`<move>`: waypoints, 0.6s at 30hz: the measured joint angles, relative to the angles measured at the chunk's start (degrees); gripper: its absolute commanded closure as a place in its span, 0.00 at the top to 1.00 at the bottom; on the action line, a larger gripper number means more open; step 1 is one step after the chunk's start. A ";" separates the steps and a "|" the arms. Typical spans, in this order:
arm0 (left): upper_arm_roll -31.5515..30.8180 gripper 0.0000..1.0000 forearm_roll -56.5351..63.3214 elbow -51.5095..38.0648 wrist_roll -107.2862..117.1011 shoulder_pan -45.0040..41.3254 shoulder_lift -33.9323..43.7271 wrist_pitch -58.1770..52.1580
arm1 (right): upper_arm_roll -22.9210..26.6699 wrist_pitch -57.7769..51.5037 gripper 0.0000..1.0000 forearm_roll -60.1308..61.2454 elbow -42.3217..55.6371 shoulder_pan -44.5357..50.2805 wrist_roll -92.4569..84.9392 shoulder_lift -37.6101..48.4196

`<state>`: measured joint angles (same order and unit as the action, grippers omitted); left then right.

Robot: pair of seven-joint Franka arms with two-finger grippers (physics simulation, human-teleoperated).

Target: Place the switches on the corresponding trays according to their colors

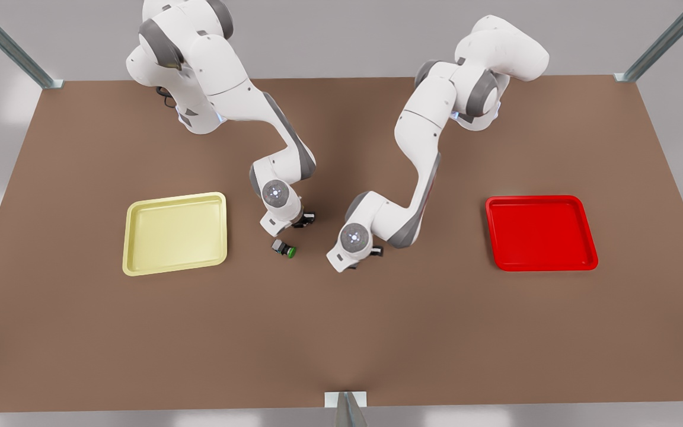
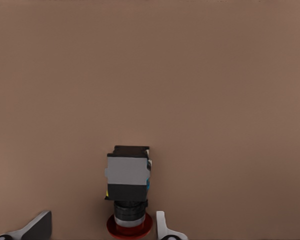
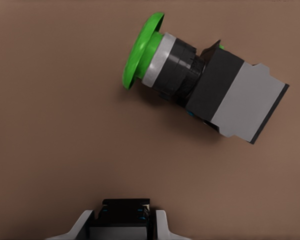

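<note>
Left claw (image 2: 102,224) stands released low over the counter (image 2: 215,90), fingers (image 2: 162,227) apart on either side of the red-capped switch (image 2: 127,177), which lies on its side with its cap toward the claw. Right claw (image 3: 122,217) is clenched on a dark-bodied switch (image 3: 121,214) whose cap colour cannot be told, near the green-capped switch (image 3: 200,85) lying on the counter. Both claws sit between the yellow tray (image 1: 175,234) and the red tray (image 1: 540,232), well apart from each.
</note>
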<state>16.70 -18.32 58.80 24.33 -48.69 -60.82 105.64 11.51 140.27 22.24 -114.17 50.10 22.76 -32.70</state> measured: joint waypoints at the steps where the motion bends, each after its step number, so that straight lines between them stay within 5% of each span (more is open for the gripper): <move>1: 0.00 1.00 -0.15 -0.17 1.32 -0.09 -0.18 0.14 | 0.00 0.00 0.57 0.00 0.00 0.00 0.08 0.00; 18: 2.81 1.00 -1.41 -4.84 4.18 -0.44 -3.97 3.17 | 0.00 0.00 0.55 0.00 -0.09 0.00 -0.52 0.17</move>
<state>19.51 -19.73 53.97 28.51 -49.13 -64.79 108.81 11.51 140.27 22.24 -114.26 50.10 22.24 -32.52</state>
